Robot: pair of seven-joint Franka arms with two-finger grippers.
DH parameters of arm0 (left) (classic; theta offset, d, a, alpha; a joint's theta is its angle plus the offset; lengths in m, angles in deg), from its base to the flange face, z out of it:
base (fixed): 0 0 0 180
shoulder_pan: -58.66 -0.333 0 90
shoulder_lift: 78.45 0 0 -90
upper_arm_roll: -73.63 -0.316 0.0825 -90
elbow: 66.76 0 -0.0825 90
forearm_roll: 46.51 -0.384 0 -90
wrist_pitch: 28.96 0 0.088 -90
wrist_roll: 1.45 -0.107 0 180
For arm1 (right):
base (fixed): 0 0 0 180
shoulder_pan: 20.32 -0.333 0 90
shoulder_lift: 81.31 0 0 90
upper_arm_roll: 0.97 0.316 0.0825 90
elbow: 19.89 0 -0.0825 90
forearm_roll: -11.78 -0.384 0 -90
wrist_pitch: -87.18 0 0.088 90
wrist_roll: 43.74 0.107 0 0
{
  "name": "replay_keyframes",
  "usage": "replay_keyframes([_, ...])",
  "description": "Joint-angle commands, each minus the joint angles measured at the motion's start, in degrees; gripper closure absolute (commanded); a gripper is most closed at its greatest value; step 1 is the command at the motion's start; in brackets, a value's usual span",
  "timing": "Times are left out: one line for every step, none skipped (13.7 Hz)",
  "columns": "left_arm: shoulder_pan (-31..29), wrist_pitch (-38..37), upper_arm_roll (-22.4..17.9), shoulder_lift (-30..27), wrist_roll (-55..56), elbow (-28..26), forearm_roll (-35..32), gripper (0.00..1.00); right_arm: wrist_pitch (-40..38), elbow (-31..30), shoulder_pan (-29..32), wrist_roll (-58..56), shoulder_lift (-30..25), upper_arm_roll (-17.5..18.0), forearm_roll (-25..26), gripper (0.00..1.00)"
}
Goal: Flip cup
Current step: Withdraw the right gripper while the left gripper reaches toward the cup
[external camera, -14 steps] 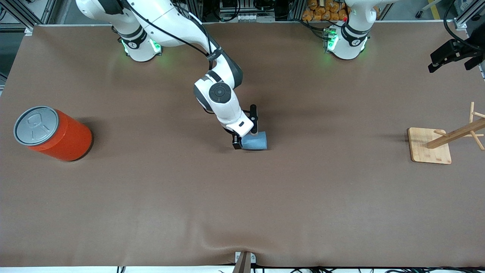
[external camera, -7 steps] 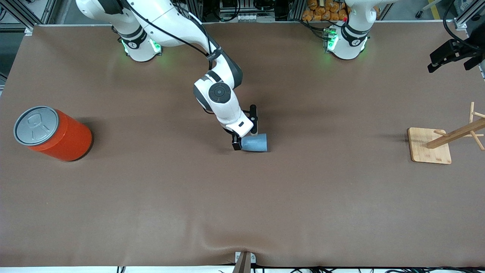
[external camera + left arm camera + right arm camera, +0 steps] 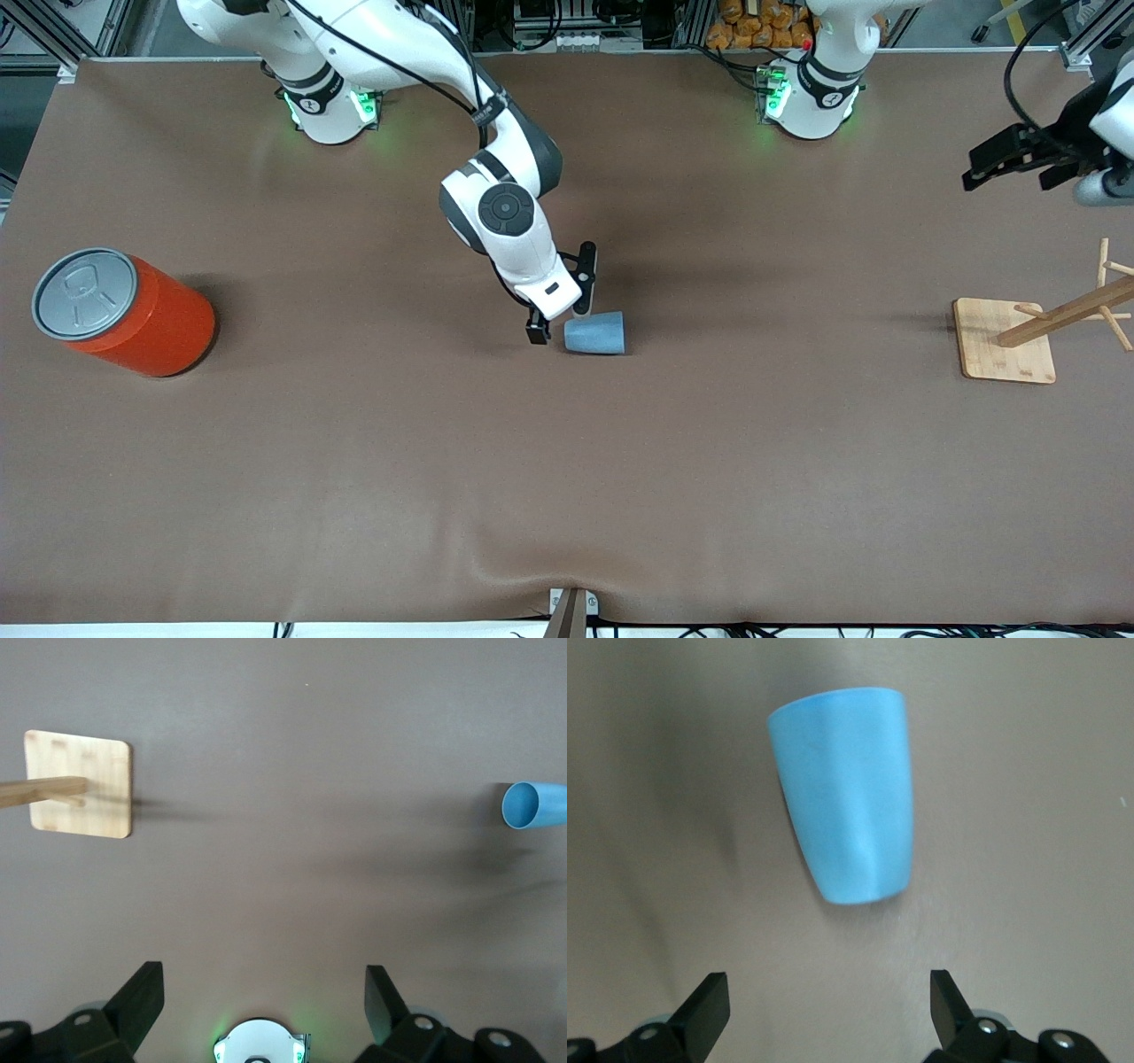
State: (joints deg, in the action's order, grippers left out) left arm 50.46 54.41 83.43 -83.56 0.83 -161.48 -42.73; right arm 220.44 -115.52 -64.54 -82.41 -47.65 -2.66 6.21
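Observation:
The light blue cup (image 3: pixel 595 334) lies on its side in the middle of the brown table, its wide mouth toward the left arm's end. My right gripper (image 3: pixel 558 321) is open and empty, just off the cup's narrow base on the right arm's side. In the right wrist view the cup (image 3: pixel 850 793) lies clear of the right gripper (image 3: pixel 824 1010), apart from both fingers. My left gripper (image 3: pixel 1014 168) is open and empty, up over the table's edge at the left arm's end. The left wrist view shows the left gripper (image 3: pixel 264 1001) and the cup's open mouth (image 3: pixel 534 805).
A large orange can with a grey lid (image 3: pixel 124 312) stands at the right arm's end. A wooden peg stand on a square base (image 3: pixel 1005 341) sits at the left arm's end, below the left gripper; it also shows in the left wrist view (image 3: pixel 80 784).
My right gripper has let go of the cup and drawn back toward the right arm's end. The cup stays on its side. My left gripper has moved inward over the table.

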Motion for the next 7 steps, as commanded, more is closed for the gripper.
replay_keyframes([0.1,1.9,1.8,2.6,-0.8,1.0,0.7,0.00,-1.3,-1.4,1.2,9.8,-2.3,0.1,0.0,0.00])
replay_keyframes([0.1,2.8,2.2,3.5,-0.8,1.1,1.4,0.00,-1.2,-1.4,2.3,13.1,-2.3,0.1,0.0,0.00])
replay_keyframes([0.1,4.1,2.4,4.7,-0.7,1.2,3.2,0.00,-0.5,-1.3,3.6,15.2,-1.9,-0.2,0.1,0.00])
replay_keyframes([0.1,5.4,2.4,6.0,-0.7,1.2,4.3,0.00,-0.1,-1.0,5.5,15.7,-1.7,-0.8,0.4,0.00])
replay_keyframes([0.2,6.5,2.5,7.0,-0.7,1.2,4.6,0.00,0.6,-0.3,8.0,15.5,-1.4,-1.0,0.6,0.00])
replay_keyframes([0.6,7.4,2.5,7.7,-0.7,1.3,4.7,0.00,1.6,0.4,10.5,15.4,-0.7,-1.0,0.6,0.00])
replay_keyframes([1.3,8.1,2.5,8.3,-0.7,1.3,4.7,0.00,3.4,0.4,12.7,15.4,-0.4,-1.0,0.6,0.00])
